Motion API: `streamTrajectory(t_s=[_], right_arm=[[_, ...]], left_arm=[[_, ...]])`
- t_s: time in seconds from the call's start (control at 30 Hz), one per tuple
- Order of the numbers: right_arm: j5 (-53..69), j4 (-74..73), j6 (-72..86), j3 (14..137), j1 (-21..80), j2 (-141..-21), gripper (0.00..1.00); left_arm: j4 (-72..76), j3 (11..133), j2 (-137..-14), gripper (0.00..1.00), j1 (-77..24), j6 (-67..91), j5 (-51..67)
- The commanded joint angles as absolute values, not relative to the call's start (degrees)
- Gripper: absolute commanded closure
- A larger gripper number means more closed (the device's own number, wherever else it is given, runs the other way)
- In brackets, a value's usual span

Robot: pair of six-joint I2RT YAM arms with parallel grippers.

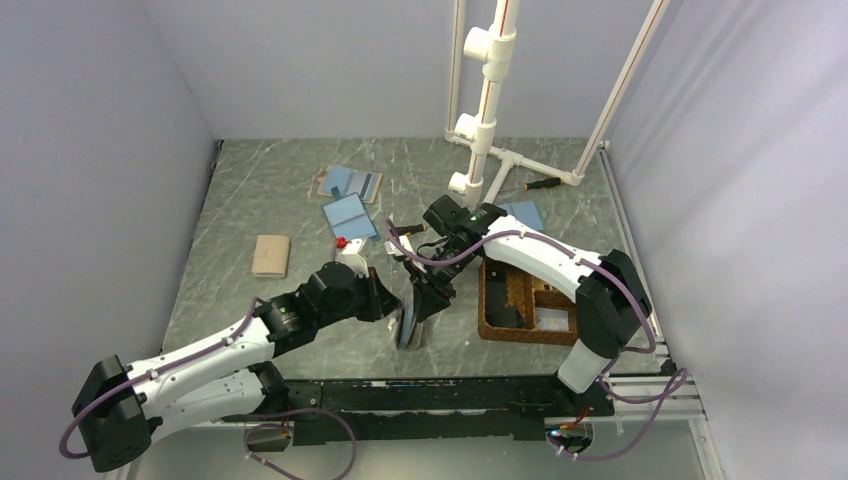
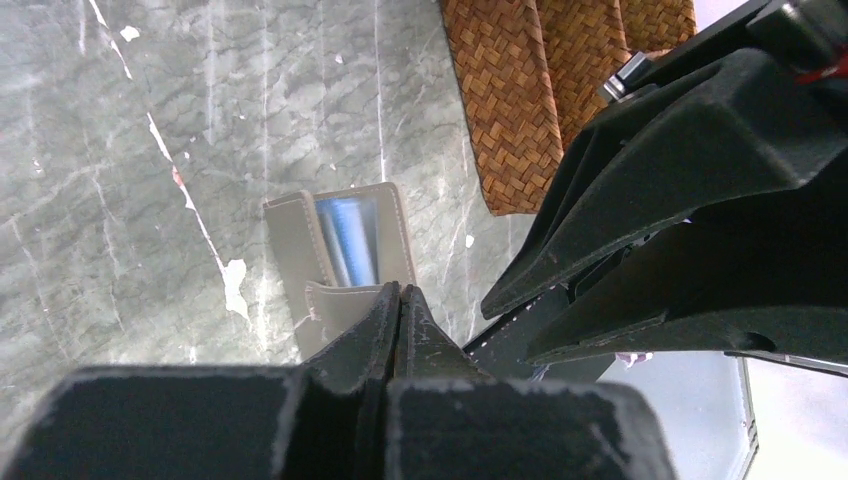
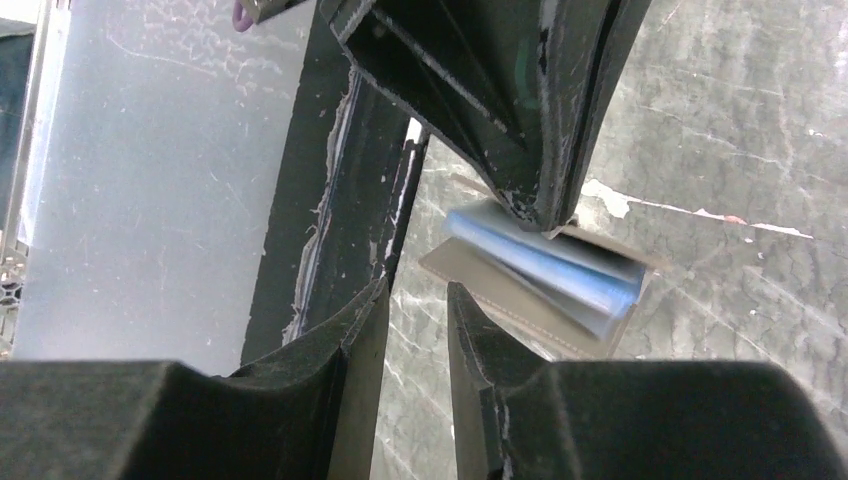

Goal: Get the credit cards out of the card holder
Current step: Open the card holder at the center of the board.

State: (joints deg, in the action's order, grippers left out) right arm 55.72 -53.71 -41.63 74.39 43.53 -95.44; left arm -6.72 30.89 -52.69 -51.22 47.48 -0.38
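While the left gripper (image 1: 399,311), just left of centre in the overhead view, is clamped tight on the tan edge of the card holder (image 1: 408,330), the holder hangs at centre frame. Immediately right, the right gripper (image 1: 429,304) has its fingers slightly parted, gripping nothing, with the holder just beside its tips. Farther right sits the wicker tray (image 1: 485,300).

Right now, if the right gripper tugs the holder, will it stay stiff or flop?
Probably flops a little: the holder is pinched at one edge only by the left gripper, and its layers splay apart. It looks thin and light, so a tug would likely swing or twist it in that pinch. The right gripper stands open beside it, gripping nothing.
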Motion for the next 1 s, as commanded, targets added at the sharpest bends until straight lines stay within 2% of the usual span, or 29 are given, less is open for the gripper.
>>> streamTrajectory(t_s=[0.0, 0.37, 0.63, 0.9, 0.97], right_arm=[[56.49, -55.18, -45.44, 74.88, 43.15, -92.99, 0.7], [57.74, -58.18, -49.77, 74.9, 43.15, -93.74, 0.7], [56.43, -57.66, -50.52, 73.97, 43.15, -94.18, 0.7], [52.27, -52.37, -46.26, 71.83, 44.38, -95.69, 0.7], [49.91, -48.01, -41.53, 70.96, 45.5, -96.61, 0.76]], left_arm=[[-6.41, 31.49, -49.3, 1.0, -50.85, 47.44, -2.24], [-12.98, 27.58, -47.2, 1.0, -49.5, 50.18, -7.29], [-28.19, 23.41, -47.63, 1.0, -46.62, 60.89, -18.88], [-30.96, 25.6, -52.26, 1.0, -45.61, 59.25, -18.63], [-32.66, 26.66, -55.31, 1.0, -45.21, 60.05, -18.62]])
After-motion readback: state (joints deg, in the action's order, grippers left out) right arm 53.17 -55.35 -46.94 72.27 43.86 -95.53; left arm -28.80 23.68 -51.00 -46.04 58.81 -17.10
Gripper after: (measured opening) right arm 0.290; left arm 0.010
